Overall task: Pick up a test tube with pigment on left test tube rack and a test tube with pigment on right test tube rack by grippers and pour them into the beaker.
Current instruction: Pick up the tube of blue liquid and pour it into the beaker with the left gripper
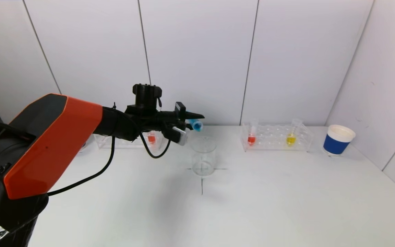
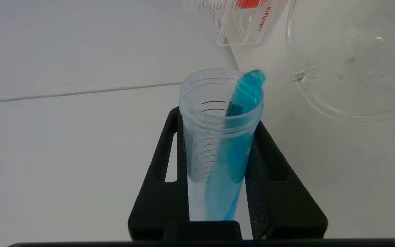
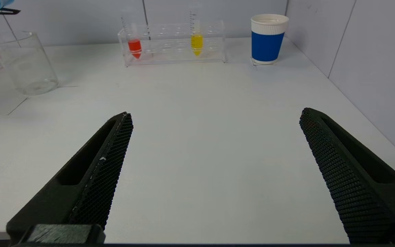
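Observation:
My left gripper (image 1: pixel 192 120) is shut on a test tube with blue pigment (image 1: pixel 195 125), tipped nearly level, its mouth just above the rim of the clear glass beaker (image 1: pixel 203 156). In the left wrist view the blue liquid reaches the lip of the tube (image 2: pixel 222 137), beside the beaker (image 2: pixel 351 65). The left rack (image 1: pixel 125 140) holds a red tube (image 1: pixel 151 138). The right rack (image 1: pixel 275 138) holds a red tube (image 1: pixel 251 137) and a yellow tube (image 1: pixel 291 138). My right gripper (image 3: pixel 214 120) is open and empty, raised over the table, out of the head view.
A blue and white paper cup (image 1: pixel 338 140) stands at the back right near the wall. A black cross marks the table under the beaker. White wall panels close off the back and the right side.

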Tool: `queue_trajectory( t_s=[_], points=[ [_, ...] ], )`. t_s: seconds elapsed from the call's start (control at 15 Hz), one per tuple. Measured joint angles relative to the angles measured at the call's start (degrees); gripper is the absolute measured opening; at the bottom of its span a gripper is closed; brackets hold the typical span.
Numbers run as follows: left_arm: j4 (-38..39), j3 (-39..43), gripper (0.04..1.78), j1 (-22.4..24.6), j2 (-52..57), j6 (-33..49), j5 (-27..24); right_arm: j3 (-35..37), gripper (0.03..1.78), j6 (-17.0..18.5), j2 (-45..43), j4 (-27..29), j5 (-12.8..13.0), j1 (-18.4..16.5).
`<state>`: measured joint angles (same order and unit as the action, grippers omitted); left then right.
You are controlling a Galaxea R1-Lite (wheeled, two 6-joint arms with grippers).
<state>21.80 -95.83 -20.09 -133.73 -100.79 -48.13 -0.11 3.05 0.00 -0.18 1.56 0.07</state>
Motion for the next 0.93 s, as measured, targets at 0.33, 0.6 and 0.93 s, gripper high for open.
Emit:
queue_trajectory(
  t_s=[0.33, 0.6, 0.93],
  points=[
    [0.22, -0.43, 0.47, -0.05, -0.52, -0.91, 0.32, 0.0, 1.77, -0.02, 0.0, -0.02, 0.0, 0.0],
    [0.2, -1.44, 0.47, -0.05, -0.89, -2.77, 0.39, 0.0, 1.77, -0.02, 0.0, 0.0, 0.0, 0.0],
    [0.11, -4.25, 0.47, -0.05, -1.83, -4.47, 0.32, 0.01, 1.77, 0.0, 0.0, 0.0, 0.01, 0.0]
  ],
)
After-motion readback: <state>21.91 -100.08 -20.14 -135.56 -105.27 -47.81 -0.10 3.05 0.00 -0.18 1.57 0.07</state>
